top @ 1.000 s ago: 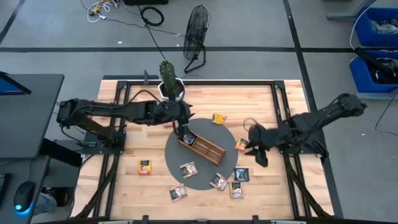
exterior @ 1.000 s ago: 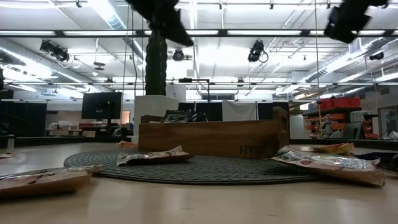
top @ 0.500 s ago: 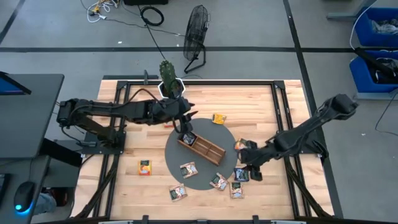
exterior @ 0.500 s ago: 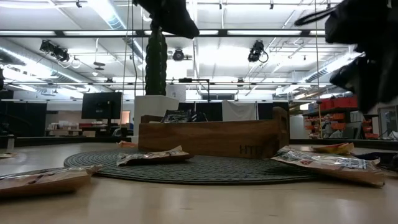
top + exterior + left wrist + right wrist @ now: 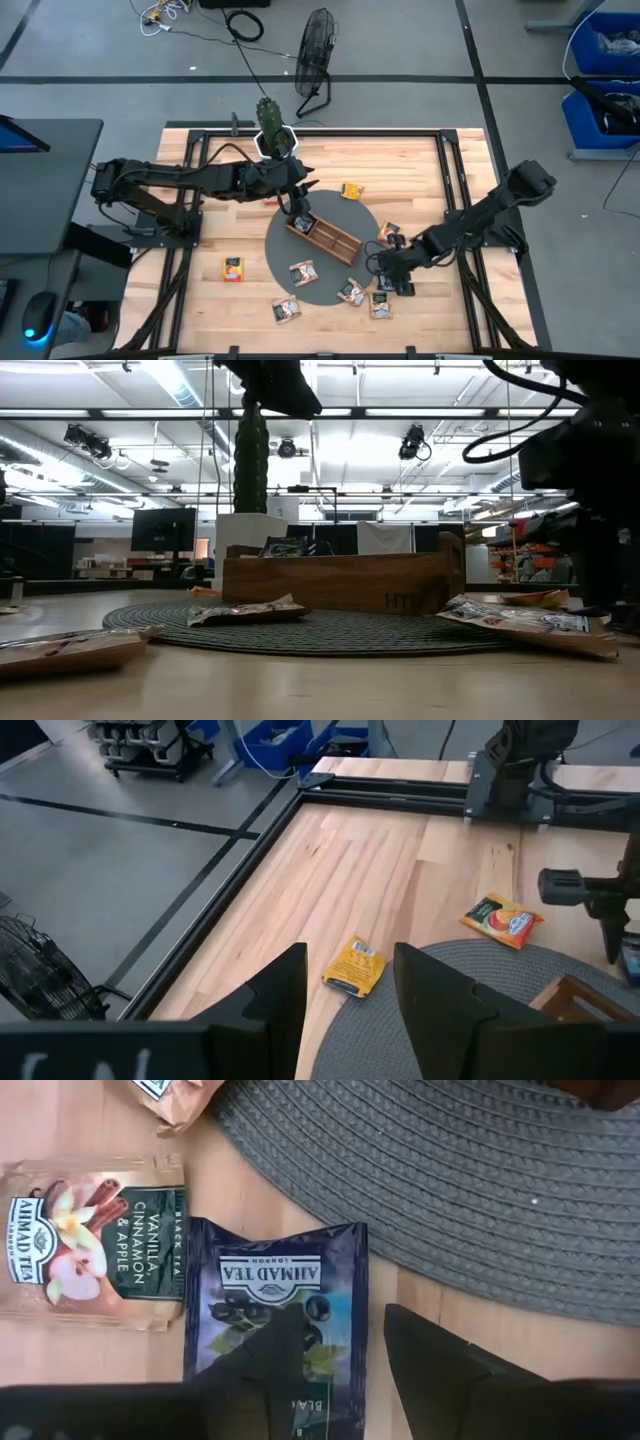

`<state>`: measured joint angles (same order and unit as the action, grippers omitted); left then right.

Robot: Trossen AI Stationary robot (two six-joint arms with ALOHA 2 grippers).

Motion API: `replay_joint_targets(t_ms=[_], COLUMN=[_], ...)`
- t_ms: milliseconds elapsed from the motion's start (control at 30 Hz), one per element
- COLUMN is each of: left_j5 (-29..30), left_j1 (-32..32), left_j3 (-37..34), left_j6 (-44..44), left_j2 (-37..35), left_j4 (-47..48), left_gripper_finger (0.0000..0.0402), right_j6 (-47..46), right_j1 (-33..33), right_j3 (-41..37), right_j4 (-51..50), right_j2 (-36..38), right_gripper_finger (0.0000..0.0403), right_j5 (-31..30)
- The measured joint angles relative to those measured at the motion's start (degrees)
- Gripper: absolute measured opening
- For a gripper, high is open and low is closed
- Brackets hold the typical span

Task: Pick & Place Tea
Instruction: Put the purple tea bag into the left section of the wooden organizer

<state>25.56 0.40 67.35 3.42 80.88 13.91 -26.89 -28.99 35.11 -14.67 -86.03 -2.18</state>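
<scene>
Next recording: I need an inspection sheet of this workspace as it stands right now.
Surface: wooden table, round grey mat.
Job's things: tea packets scattered; dark blue packet beside vanilla packet; wooden tray on mat.
Clutter: cactus.
Grippers: right gripper open, low over dark blue packet; left gripper open, above tray.
Cables: floor cable.
Surroundings: fan, blue bins.

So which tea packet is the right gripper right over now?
The dark blue packet, off the mat's edge. The right gripper hangs open over it; the beige vanilla one lies beside.
</scene>
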Motion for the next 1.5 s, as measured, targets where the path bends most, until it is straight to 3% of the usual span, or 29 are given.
replay_joint_targets(t_ms=[233,500,867,1033,1367,1500], left_j5=[0.00,0.02,0.03,0.05,0.04,0.04], left_j1=[0.00,0.00,0.00,0.00,0.02,0.00], left_j3=[0.00,0.00,0.00,0.00,0.00,0.00], left_j6=[0.17,0.13,0.04,0.04,0.04,0.04], left_j2=[0.02,0.02,0.07,0.09,0.09,0.09], left_j4=[0.00,0.00,0.02,0.02,0.04,0.06], left_gripper_finger=[0.0154,0.0154,0.0154,0.0154,0.0154,0.0154], right_j6=[0.97,0.83,-2.05,0.20,3.96,4.93], right_j1=[0.00,0.09,-0.04,-0.04,0.07,-0.14], right_j3=[0.07,0.02,3.43,3.39,2.52,2.52], right_j4=[0.34,0.13,-6.01,-5.22,-3.73,-3.04], right_j2=[-1.22,-1.32,2.62,3.18,2.53,2.37], right_gripper_finger=[0.0133,0.0013,0.0002,0.0039,0.0209,0.0249], right_j5=[-0.39,-0.78,-2.18,0.75,-3.29,-3.34])
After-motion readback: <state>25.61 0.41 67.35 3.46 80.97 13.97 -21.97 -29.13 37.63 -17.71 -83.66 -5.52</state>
